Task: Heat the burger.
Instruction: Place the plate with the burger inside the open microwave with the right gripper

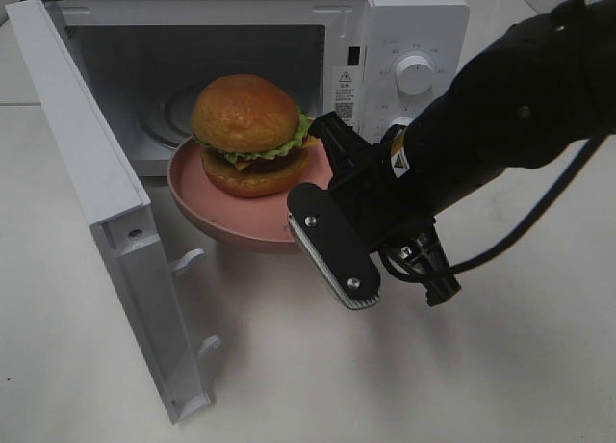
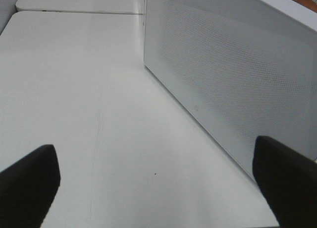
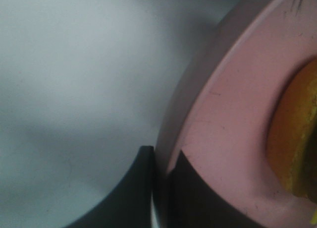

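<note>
The burger [image 1: 248, 125], with a golden-brown bun, green lettuce and a dark patty, sits on a round pink plate [image 1: 221, 210]. The plate hangs at the mouth of the open microwave [image 1: 414, 39], still out over the table. My right gripper [image 1: 323, 176] is shut on the plate's right rim. In the right wrist view the right gripper [image 3: 161, 161] pinches the plate's [image 3: 228, 114] rim, with the burger's [image 3: 292, 139] bun at the edge. My left gripper [image 2: 158, 186] stands open and empty over the table beside the microwave's open door.
The microwave door [image 1: 87, 173] is swung wide open to the left, its lower edge reaching toward the front of the table. The control knob [image 1: 415, 74] is on the right front panel. White tabletop [image 1: 308, 366] lies in front.
</note>
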